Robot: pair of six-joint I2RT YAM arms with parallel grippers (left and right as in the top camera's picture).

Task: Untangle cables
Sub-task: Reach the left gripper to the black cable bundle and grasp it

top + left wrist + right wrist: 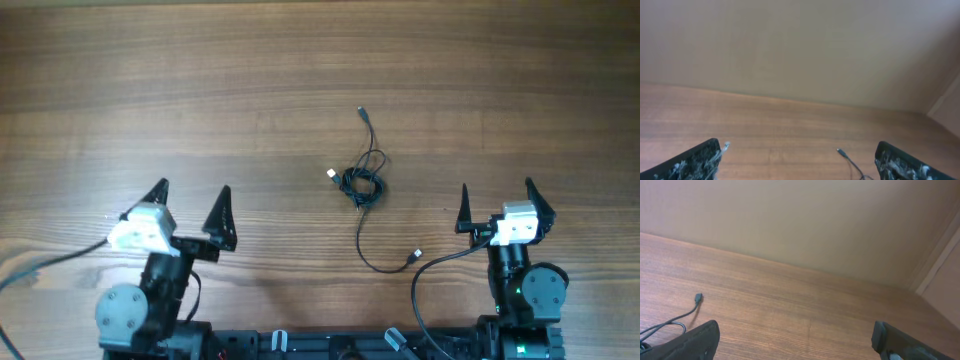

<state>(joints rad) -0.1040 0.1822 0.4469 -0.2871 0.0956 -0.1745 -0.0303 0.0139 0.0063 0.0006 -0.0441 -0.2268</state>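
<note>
The cables (362, 185) are two thin black cords knotted together in a small bundle at the table's middle. One plug end points to the far side, one silver-tipped end sticks out left of the knot, and a loose tail curves toward the near side to a silver plug. My left gripper (192, 198) is open and empty, well left of the knot. My right gripper (496, 197) is open and empty, to the right of it. The left wrist view shows one plug end of the cables (842, 153). The right wrist view shows another part of the cables (695, 305).
The wooden table (200, 90) fills the overhead view. A thicker black arm wire (440, 262) loops by the right arm's base, close to the cables' near plug. A beige wall (800, 45) rises behind the table's far edge.
</note>
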